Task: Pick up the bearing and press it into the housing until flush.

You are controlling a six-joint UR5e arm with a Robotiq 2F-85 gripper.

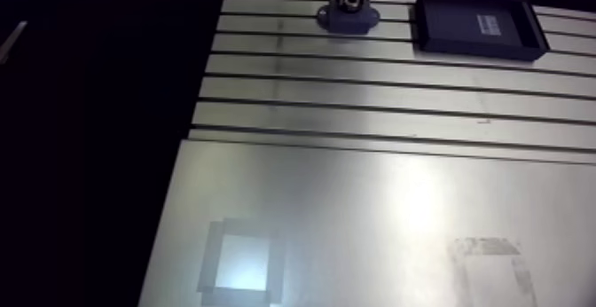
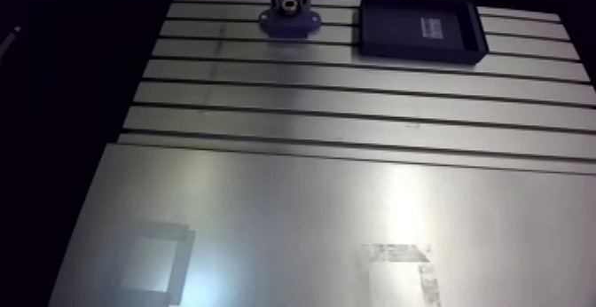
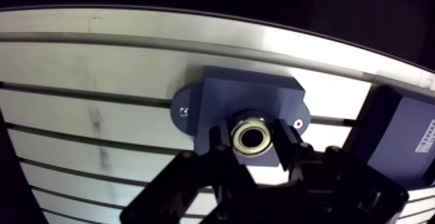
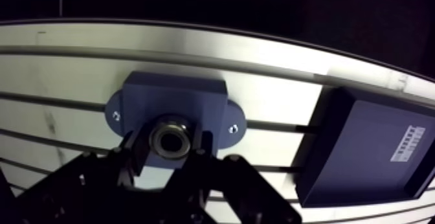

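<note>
Two things sit near the far edge of the table [image 1: 372,89] in the arm view. First comes the blue housing [image 1: 348,18]. Then, well apart from it, comes a dark tray [image 1: 479,27] with a pale label inside. The gripper [image 3: 251,139] hangs right over the housing.

The wrist view shows the job up close. A finger [image 3: 223,141] sits on one side of the shiny bearing [image 3: 251,138], and the other finger sits on the other side. Both press tight on the ring, so the gripper is clamped on it. The bearing is over the middle of the housing, where the hole should be.

I think the pick-up is done and the pressing-in step is now in hand. I cannot tell if the ring has gone into the hole yet or only sits above it. The next move calls for a straight push down. The ring must stay level, because a tilted ring could jam. The push should stop when the ring's top is even with the housing's top.

The arm view shows the whole table, plus a smooth plate [image 1: 355,213] close to the camera, but there the gripper is too small and dark to read. Only the wrist view shows the grip, the ring, and a small screw hole [image 3: 183,112] in each ear of the housing. No view looks from the side, so how deep the ring sits stays hidden.
</note>
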